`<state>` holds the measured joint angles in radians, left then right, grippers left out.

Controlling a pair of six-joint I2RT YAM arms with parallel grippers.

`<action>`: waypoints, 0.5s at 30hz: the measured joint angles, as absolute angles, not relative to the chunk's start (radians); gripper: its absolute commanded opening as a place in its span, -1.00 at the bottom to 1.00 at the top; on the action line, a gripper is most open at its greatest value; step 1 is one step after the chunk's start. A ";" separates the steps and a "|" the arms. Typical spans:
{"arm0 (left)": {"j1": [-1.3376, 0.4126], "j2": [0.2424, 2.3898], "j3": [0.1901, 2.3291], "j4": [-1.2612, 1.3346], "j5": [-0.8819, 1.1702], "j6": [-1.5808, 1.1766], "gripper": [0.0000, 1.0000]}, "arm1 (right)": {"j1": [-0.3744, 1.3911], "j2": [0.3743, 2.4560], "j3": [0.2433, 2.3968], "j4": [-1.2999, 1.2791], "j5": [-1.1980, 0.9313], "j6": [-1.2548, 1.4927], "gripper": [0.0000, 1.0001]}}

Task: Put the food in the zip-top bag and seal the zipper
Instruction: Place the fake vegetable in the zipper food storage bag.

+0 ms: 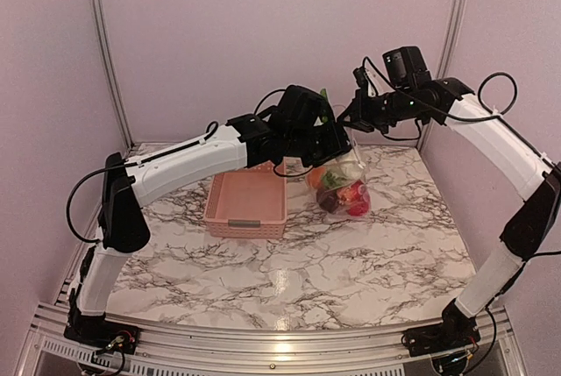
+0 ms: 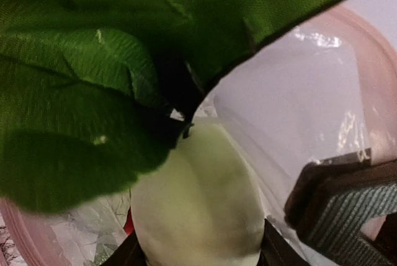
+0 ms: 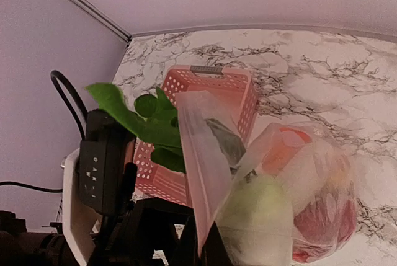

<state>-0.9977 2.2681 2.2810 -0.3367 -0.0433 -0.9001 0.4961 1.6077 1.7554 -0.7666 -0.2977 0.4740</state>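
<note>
The clear zip-top bag [image 1: 344, 185] hangs from its mouth edge, which my right gripper [image 1: 356, 122] pinches above the table. Red, orange and dark food [image 1: 349, 196] lies in its bottom; the red piece [image 3: 325, 216] and the orange piece [image 3: 282, 151] show through the plastic. My left gripper [image 1: 337, 148] is part open around a white oblong vegetable [image 2: 195, 210] with green leaves [image 2: 93, 92], holding it in the bag's mouth. In the right wrist view the vegetable [image 3: 260, 222] sits behind the plastic [image 3: 201, 167]. The zipper is too faint to make out.
The pink lattice basket [image 1: 245, 205] stands left of the bag, with nothing showing in it. It also appears in the right wrist view [image 3: 214, 89]. The right finger pad [image 2: 341, 216] is close beside the vegetable. Walls enclose the marble table [image 1: 351, 271].
</note>
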 measured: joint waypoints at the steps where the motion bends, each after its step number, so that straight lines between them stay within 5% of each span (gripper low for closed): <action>1: -0.995 2.296 2.321 -0.359 -0.026 -0.898 0.39 | 0.496 1.608 1.756 -0.767 -0.299 0.471 -1.00; 3: -0.983 2.311 2.343 -0.390 -0.007 -0.896 0.54 | 0.496 1.608 1.756 -0.767 -0.304 0.470 -1.00; 4: -0.977 2.310 2.342 -0.403 0.001 -0.902 0.87 | 0.496 1.608 1.756 -0.767 -0.306 0.470 -1.00; 5: -0.970 2.304 2.335 -0.406 0.009 -0.911 0.96 | 0.496 1.608 1.755 -0.767 -0.306 0.470 -1.00; 15: -0.868 2.147 2.288 -0.418 0.093 -0.908 0.98 | 0.493 1.604 1.750 -0.731 -0.302 0.471 -1.00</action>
